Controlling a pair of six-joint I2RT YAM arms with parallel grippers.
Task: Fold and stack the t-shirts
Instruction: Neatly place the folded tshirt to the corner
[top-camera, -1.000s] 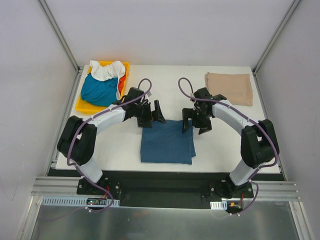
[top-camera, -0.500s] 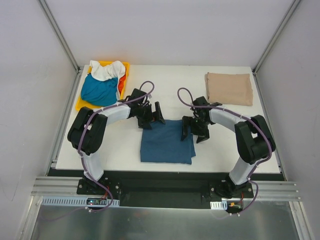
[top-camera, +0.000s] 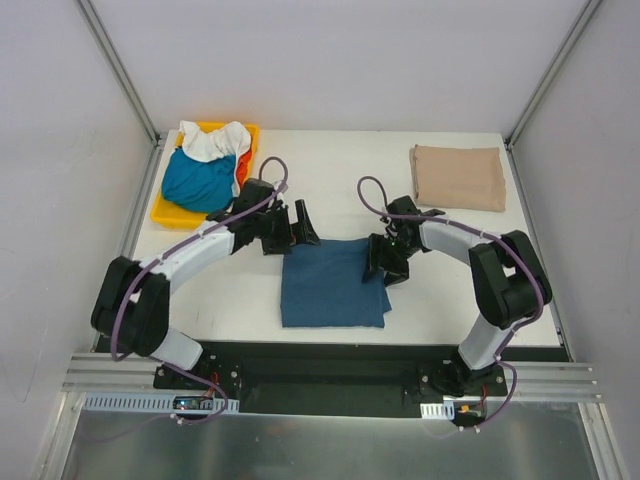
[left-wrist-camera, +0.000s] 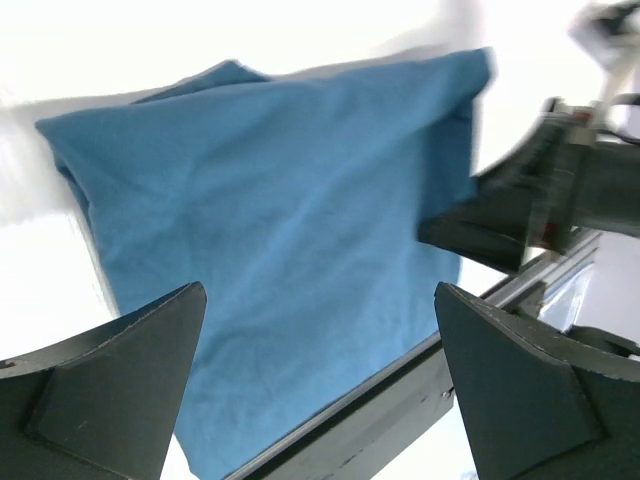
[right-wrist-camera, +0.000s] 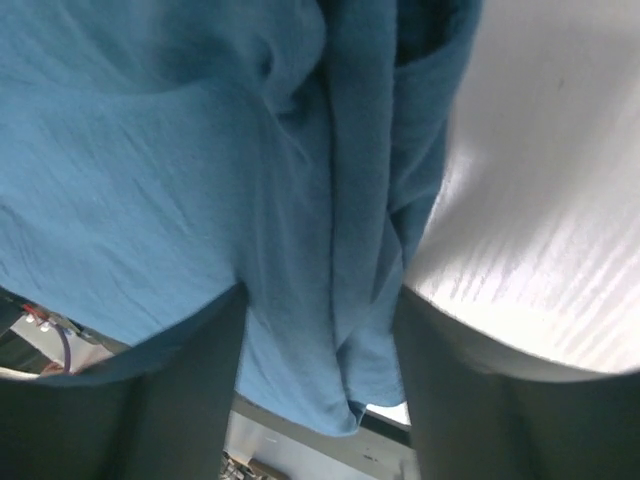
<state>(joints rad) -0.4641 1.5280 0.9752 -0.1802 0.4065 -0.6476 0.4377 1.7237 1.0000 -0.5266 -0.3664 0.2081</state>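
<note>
- The right pincer has come down over the last second from above the far right corner of the dark blue t-shirt onto its right edge.
- Its jaws were wide and have drawn in partway. In the wrist view they stand either side of a doubled ridge of blue cloth, but whether they pinch it yet I cannot tell.
- The left pincer has stayed wide and holds nothing. It has pulled back slightly toward the far left corner of the shirt, and that arm's elbow has swung out to the left.
- The blue shirt lies folded to a rough square in the middle of the white surface, near the front edge, and has not shifted.
- A beige t-shirt lies folded at the far right. Teal, white and orange ones are heaped in the yellow tray at the far left.
- My reading: the right arm is starting a grasp, probably to carry the blue shirt onto the beige one. The heap remains unfolded.
</note>
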